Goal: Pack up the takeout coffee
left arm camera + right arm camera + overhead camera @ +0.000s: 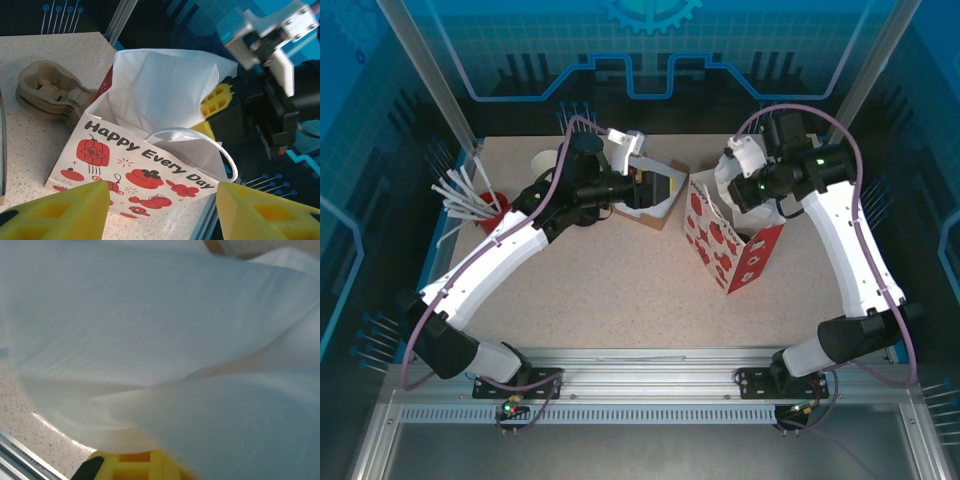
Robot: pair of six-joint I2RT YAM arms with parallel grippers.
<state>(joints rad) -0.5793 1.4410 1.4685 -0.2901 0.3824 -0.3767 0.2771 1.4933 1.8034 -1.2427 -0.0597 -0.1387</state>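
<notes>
A white paper bag (730, 248) printed with red lanterns and "Happy Every Day" (145, 160) stands open right of centre. My right gripper (741, 190) is shut on the bag's back rim, and its yellow fingers (216, 102) pinch the white paper there. In the right wrist view that paper lies over one yellow finger (132, 463). My left gripper (644, 186) hovers over an open box, facing the bag. It (162, 186) is open, with nothing between its fingers. The takeout coffee is hidden.
Under my left gripper sits a kraft box (667, 212) with a white lining. White paper cups (548, 160) and a black round lid (586, 143) stand at the back left. A red holder of white sticks (488, 215) is at the left edge. A pulp cup carrier (47, 92) lies behind the bag.
</notes>
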